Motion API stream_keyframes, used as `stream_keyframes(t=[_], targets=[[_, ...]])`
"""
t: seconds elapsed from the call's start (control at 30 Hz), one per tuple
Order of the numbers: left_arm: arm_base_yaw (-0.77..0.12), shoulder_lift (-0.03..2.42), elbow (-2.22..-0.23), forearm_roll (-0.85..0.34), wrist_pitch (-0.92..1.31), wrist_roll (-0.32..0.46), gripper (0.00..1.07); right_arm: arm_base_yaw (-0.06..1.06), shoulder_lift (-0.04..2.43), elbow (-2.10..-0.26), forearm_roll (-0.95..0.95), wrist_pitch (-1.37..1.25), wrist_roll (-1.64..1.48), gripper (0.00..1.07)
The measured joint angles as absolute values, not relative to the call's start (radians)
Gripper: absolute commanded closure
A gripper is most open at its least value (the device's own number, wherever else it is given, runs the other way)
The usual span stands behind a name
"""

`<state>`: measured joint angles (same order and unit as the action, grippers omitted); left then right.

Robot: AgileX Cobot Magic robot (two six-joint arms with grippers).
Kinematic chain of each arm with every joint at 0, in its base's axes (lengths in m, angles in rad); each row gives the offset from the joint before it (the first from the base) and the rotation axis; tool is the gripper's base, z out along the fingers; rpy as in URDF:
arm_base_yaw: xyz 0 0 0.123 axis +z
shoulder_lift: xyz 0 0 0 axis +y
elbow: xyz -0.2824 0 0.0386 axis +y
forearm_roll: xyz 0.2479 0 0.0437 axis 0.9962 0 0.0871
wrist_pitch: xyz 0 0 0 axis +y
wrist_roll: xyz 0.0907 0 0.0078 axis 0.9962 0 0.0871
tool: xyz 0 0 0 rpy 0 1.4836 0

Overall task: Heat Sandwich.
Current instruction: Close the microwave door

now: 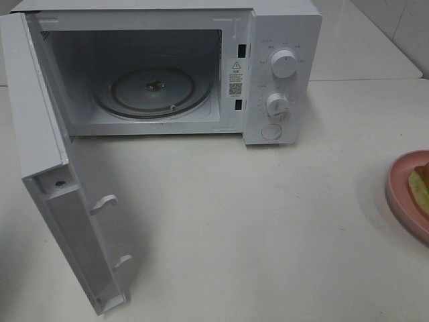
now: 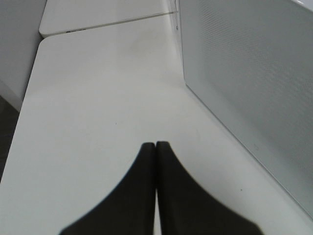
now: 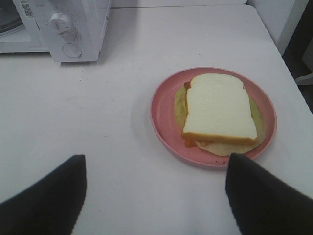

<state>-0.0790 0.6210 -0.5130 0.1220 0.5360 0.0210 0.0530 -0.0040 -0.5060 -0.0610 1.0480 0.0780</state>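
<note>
Black fingers (image 3: 46,196) of the right gripper (image 3: 155,196) stand spread wide and empty above the white table (image 3: 98,122), and the sandwich (image 3: 218,110) lies just ahead between their lines, nearer one finger, flat on its pink plate (image 3: 164,122), long axis pointing away from the fingers. Left gripper (image 2: 156,147) is clenched on nothing beside the microwave door (image 2: 244,73), well apart from the sandwich, so the right arm is likely the nearer one to reach.

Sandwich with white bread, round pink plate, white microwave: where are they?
Sandwich with white bread (image 3: 218,107): right wrist view, top slice.
Round pink plate (image 3: 164,115): right wrist view, bare rim.
White microwave (image 1: 298,40): high view, control panel.
</note>
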Motion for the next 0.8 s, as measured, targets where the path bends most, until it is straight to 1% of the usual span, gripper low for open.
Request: stream_keyframes(t=[0.07,0.1,0.17,0.2,0.23,0.27,0.3,0.33,0.37,0.4,0.5,0.53,0.63,0.7,0.8], targets=[[-0.079,0.683,-0.471,0.129,0.406,0.021,1.07,0.053,-0.004,-0.506,-0.061,1.048,0.078,0.32],[-0.079,0.683,-0.471,0.129,0.406,0.021,1.07,0.053,-0.004,-0.506,-0.061,1.048,0.078,0.32],[-0.079,0.719,-0.436,0.129,0.312,0.021,1.07,0.053,-0.004,-0.506,-0.061,1.048,0.078,0.32],[-0.079,0.755,-0.396,0.129,0.199,0.021,1.07,0.053,-0.004,-0.506,-0.061,1.048,0.078,0.32],[-0.079,0.775,-0.376,0.129,0.142,0.021,1.07,0.053,-0.004,-0.506,-0.061,1.048,0.078,0.32],[-0.079,0.775,-0.376,0.129,0.142,0.021,1.07,0.053,-0.004,-0.506,-0.061,1.048,0.078,0.32],[-0.079,0.791,-0.361,0.129,0.096,0.021,1.07,0.053,-0.004,-0.506,-0.061,1.048,0.078,0.32],[-0.079,0.836,-0.329,0.129,-0.019,0.021,1.07,0.053,-0.004,-0.506,-0.061,1.048,0.078,0.32],[-0.079,0.859,-0.319,0.129,-0.063,0.021,1.07,0.053,-0.004,-0.506,-0.061,1.048,0.078,0.32],[-0.079,0.859,-0.319,0.129,-0.063,0.021,1.07,0.053,-0.004,-0.506,-0.061,1.048,0.078,0.32],[-0.079,0.958,-0.295,0.129,-0.236,0.021,1.07,0.053,-0.004,-0.506,-0.061,1.048,0.078,0.32],[-0.079,0.958,-0.295,0.129,-0.236,0.021,1.07,0.053,-0.004,-0.506,-0.061,1.048,0.078,0.32],[-0.079,1.07,-0.294,0.12,-0.384,0.021,1.07,0.053,-0.004,-0.506,-0.061,1.048,0.078,0.32],[-0.079,1.099,-0.294,0.115,-0.423,0.021,1.07,0.053,-0.004,-0.506,-0.061,1.048,0.078,0.32],[-0.079,1.199,-0.294,0.109,-0.564,0.021,1.07,0.053,-0.004,-0.506,-0.061,1.048,0.078,0.32]])
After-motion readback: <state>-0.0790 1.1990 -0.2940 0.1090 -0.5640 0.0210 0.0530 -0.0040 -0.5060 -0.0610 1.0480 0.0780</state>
